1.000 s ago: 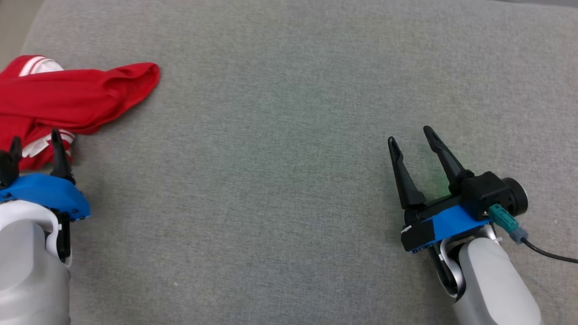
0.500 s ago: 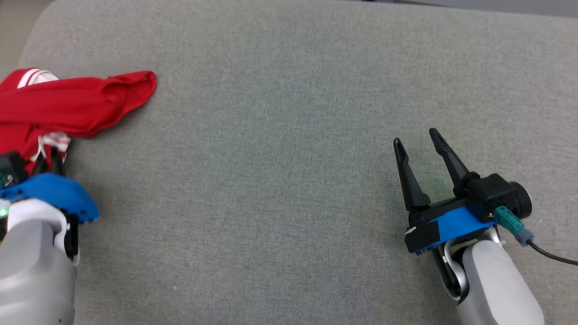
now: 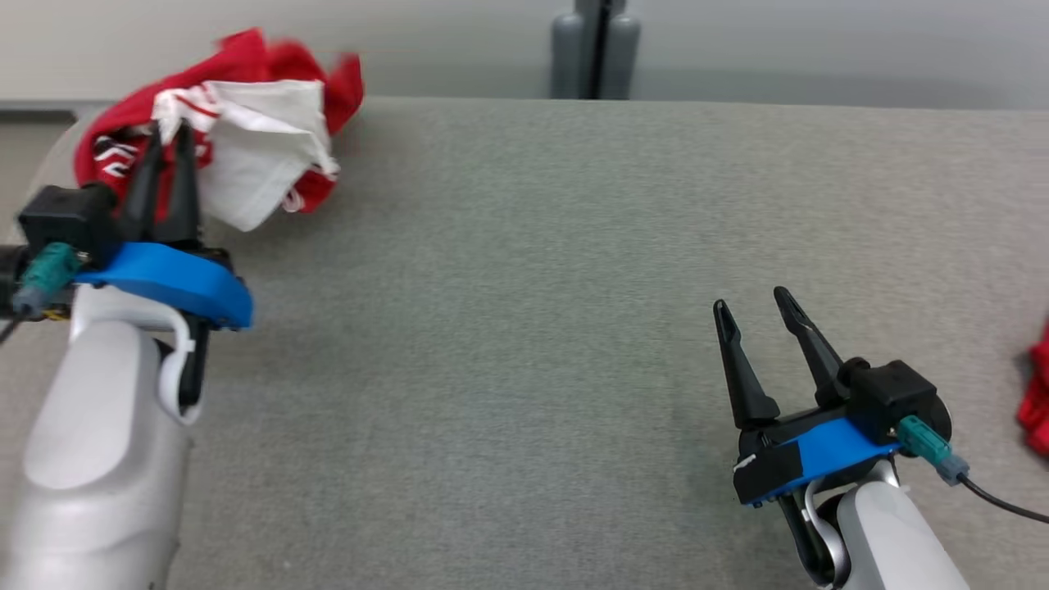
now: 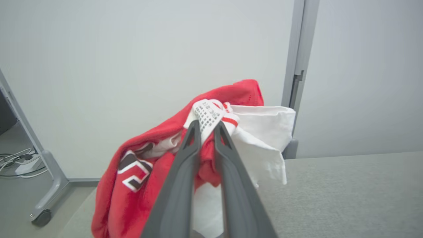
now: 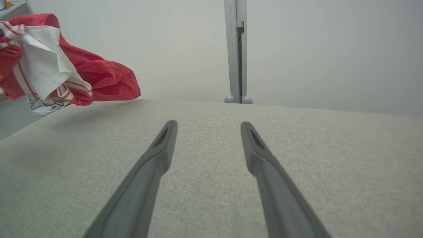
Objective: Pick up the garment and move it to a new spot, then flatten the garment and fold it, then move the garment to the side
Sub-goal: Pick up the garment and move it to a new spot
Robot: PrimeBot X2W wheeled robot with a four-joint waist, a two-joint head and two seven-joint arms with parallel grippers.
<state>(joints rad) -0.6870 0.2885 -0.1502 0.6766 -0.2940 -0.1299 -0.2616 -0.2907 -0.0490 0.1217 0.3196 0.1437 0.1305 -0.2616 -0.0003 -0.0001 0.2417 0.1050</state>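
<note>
Closest in, the right gripper [image 3: 751,300] sits low over the grey woven tabletop [image 3: 492,344] with its 2 long dark fingers spread wide and nothing between them. Further up on the left, the left gripper [image 3: 170,129] is clenched on the crumpled red and white knit garment [image 3: 262,164]. It's pinching a white patterned band near the top, and the whole bundle hangs off the fingers above the far left corner of the table. From the right wrist view it looks clear of the surface.

Handling-wise I'd guess it's light, floppy and not fragile at all, thin stuff that drapes and bunches, so 1 pinch point just gives you a wad. To flatten it I reckon you want 2 grips well apart along an edge, hem or shoulders, so it hangs open.

Hard to read: it's so balled up I can't tell sleeves from hem or front from back, and its top is blurred in the head view. A scrap of something red [image 3: 1037,401] is cut off at the right edge, no idea what. Behind the table there's a grey upright post [image 3: 594,49] against a pale wall
</note>
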